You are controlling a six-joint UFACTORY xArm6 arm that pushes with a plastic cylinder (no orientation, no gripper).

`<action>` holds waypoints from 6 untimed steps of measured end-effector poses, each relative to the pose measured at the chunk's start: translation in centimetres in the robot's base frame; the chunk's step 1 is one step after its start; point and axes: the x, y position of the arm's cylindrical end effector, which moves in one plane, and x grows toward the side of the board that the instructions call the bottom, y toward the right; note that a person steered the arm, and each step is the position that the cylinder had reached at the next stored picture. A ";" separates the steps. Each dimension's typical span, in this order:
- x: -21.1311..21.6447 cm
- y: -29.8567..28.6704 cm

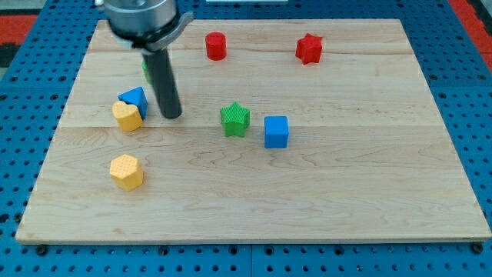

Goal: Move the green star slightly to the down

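Observation:
The green star (pixel 235 119) lies on the wooden board (pixel 346 185) near its middle, just to the left of a blue cube (pixel 276 131). My tip (pixel 171 115) rests on the board well to the left of the star, with bare wood between them. The rod stands upright and its mount fills the view's top left. Right next to the tip on its left is a blue triangular block (pixel 135 99), touching a yellow heart-like block (pixel 127 117).
A yellow hexagon (pixel 126 171) lies at the lower left. A red cylinder (pixel 216 46) and a red star (pixel 309 48) lie near the top edge. A green block (pixel 145 71) is mostly hidden behind the rod. Blue pegboard surrounds the board.

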 end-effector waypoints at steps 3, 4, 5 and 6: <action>0.9 6.9; 2.8 5.8; 1.4 5.8; 1.3 5.9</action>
